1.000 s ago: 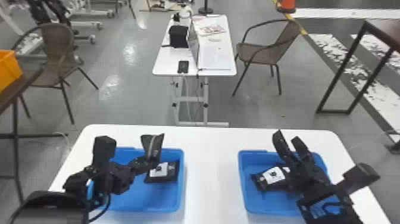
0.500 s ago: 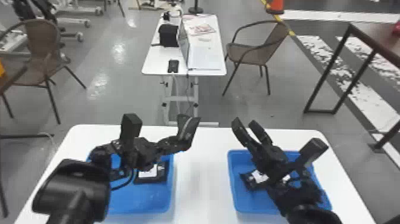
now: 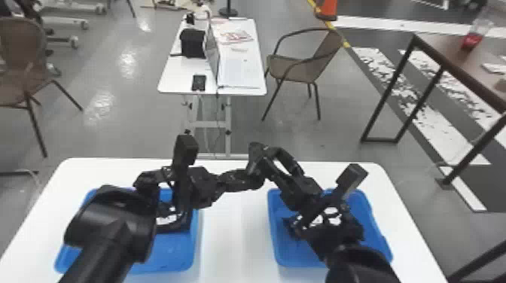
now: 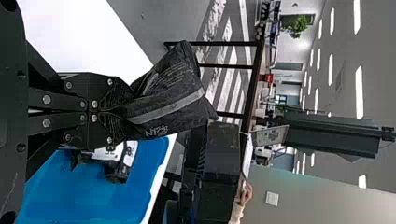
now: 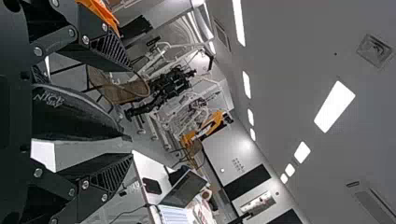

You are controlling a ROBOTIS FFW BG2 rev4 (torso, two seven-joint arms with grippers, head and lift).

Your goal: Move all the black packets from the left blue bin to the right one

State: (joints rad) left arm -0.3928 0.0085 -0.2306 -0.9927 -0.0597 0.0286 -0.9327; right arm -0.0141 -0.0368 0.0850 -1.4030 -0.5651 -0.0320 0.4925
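A white table (image 3: 226,241) carries the left bin (image 3: 169,253) and, well apart from it, the right bin (image 3: 377,225), both blue. Above the table between them, the left gripper (image 3: 241,180) is clamped on a black packet (image 4: 173,100); the right gripper (image 3: 274,158) has its fingers apart, with that packet between them. Another packet (image 3: 173,227) lies in the left bin, and at least one (image 3: 294,228) in the right.

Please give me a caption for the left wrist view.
Left pincer gripping a black packet, with a blue bin on the white table beyond.
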